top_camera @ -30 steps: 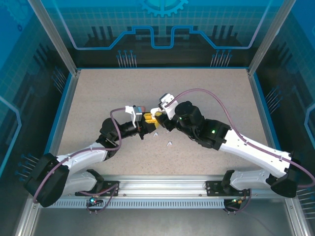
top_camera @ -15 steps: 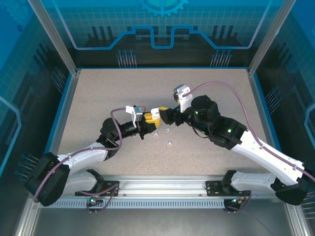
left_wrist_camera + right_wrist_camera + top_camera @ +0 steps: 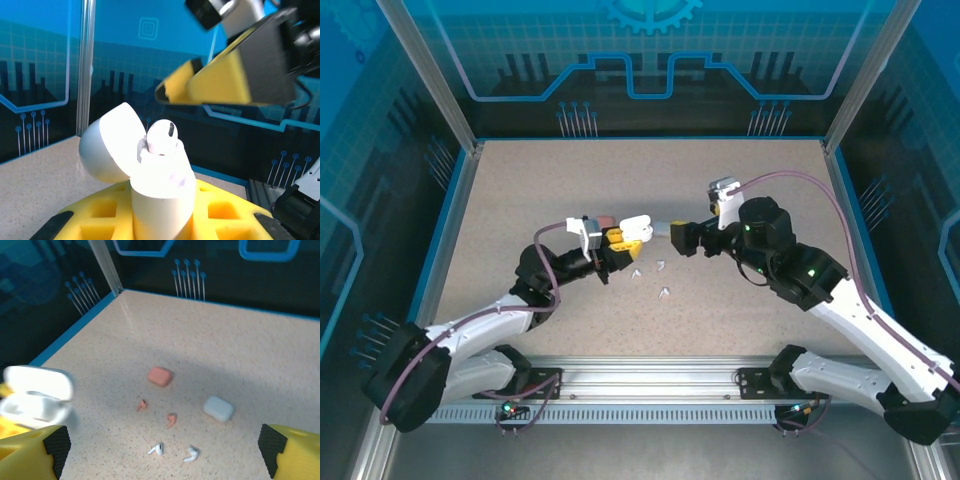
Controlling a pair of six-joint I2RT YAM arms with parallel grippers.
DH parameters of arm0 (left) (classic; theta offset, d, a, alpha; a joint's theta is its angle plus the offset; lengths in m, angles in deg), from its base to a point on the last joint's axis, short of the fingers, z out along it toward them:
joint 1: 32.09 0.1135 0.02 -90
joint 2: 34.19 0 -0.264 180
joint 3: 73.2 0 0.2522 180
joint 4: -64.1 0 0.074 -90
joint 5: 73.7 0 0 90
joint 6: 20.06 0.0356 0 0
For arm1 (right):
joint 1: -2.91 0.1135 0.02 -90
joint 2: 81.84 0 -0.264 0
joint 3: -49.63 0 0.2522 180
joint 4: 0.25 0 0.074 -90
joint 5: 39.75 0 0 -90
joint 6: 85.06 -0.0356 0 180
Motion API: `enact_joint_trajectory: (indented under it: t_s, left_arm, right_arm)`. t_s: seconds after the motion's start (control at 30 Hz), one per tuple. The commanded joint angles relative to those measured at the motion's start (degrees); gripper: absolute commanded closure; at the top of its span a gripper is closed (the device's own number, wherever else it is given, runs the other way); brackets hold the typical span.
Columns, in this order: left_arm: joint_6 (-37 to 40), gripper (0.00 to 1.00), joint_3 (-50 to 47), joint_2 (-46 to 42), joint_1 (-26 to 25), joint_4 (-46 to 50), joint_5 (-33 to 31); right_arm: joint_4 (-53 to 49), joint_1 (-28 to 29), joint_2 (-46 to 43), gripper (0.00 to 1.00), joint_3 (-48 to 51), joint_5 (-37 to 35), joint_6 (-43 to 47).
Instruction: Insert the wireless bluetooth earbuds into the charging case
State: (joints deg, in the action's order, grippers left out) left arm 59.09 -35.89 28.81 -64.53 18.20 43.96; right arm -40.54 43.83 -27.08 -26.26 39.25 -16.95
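Left claw (image 3: 625,242) clamps the open charging case (image 3: 161,192), one earbud (image 3: 161,136) seated; right claw (image 3: 668,233), jaws apart, should pinch a loose white earbud (image 3: 156,449) by its stem.

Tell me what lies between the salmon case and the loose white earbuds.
Two salmon earbuds lie between the salmon case and white earbuds, in the right wrist view.
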Motion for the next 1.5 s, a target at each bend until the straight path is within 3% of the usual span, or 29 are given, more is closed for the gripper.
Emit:
enact_joint_trajectory:
  t_s: [0.0,0.27,0.53,0.9,1.47]
  left_arm:
    - [3.7,0.98,-1.5,-3.4,-0.5,-0.3,-1.0]
    - [4.7,0.98,-2.0,-7.4,-0.5,1.2,-0.7]
    - [4.8,0.98,-1.7,-7.9,-0.5,1.8,-0.6]
    - [4.5,0.98,-1.6,-8.0,-0.6,1.9,-0.7]
    - [4.9,0.98,-1.3,-7.4,-0.6,2.6,-1.1]
  right_arm:
    - [-1.6,-3.8,-1.4,0.0,5.4,5.3,-8.6]
    - [-2.5,-4.2,5.6,0.0,13.6,5.5,-15.2]
    - [0.2,2.2,19.4,0.0,15.6,0.0,-16.2]
    - [-0.9,5.4,37.1,0.0,6.4,-0.8,-11.3]
    - [-6.2,7.3,47.1,0.07,1.1,-3.5,-10.0]
